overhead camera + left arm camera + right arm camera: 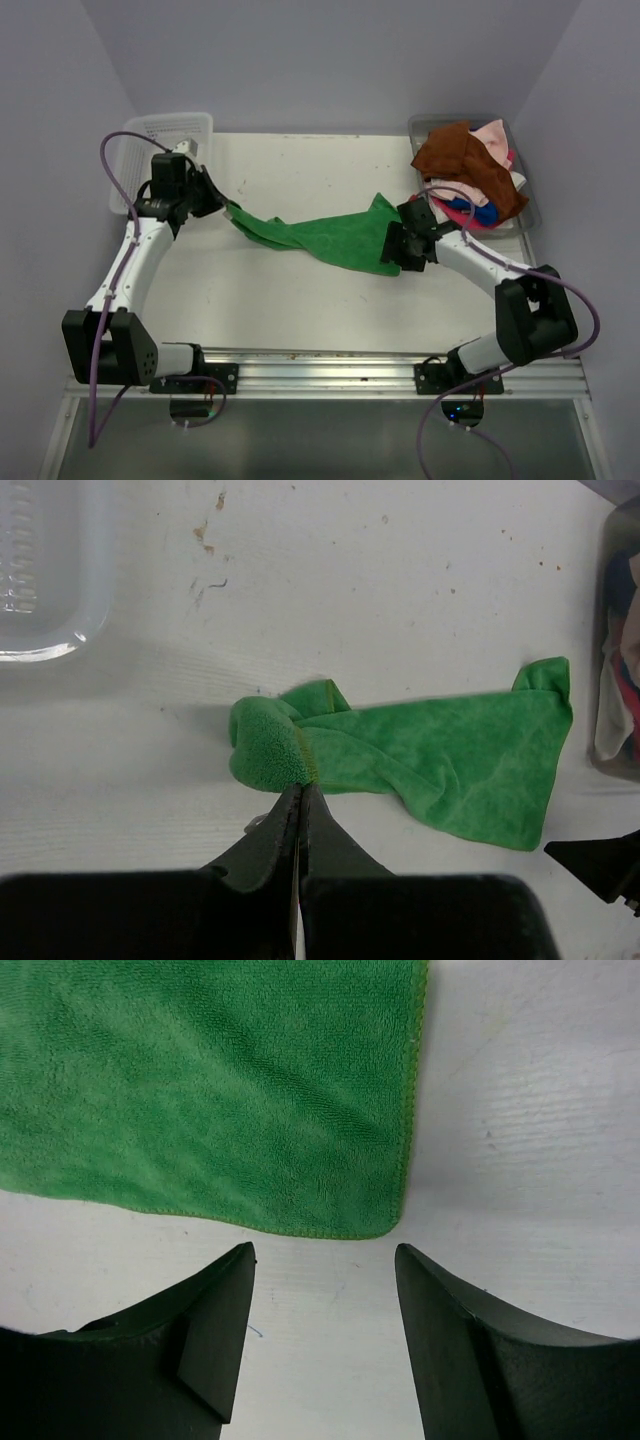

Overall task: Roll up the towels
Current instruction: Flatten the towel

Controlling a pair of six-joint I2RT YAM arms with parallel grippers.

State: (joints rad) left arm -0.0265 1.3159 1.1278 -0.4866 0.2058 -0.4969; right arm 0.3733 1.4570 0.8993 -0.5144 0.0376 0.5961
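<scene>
On the stained white table (300, 300), left tool (300, 792) pinches green towel (440, 760), right tool (325, 1252) stands apart.

A white surface (320, 300) fills the middle of the scene, matt and lightly scuffed. A white mesh basket (165, 128) sits at the surface's far left corner, close against the back wall. A clear grey tray (418, 128) sits at the surface's far right corner, well apart from the basket. A ribbed aluminium rail (320, 368) runs along the surface's near edge. A few small brown specks (205, 530) mark the surface not far from the basket. Pale lilac walls (330, 60) enclose the surface at the back and on both sides.
</scene>
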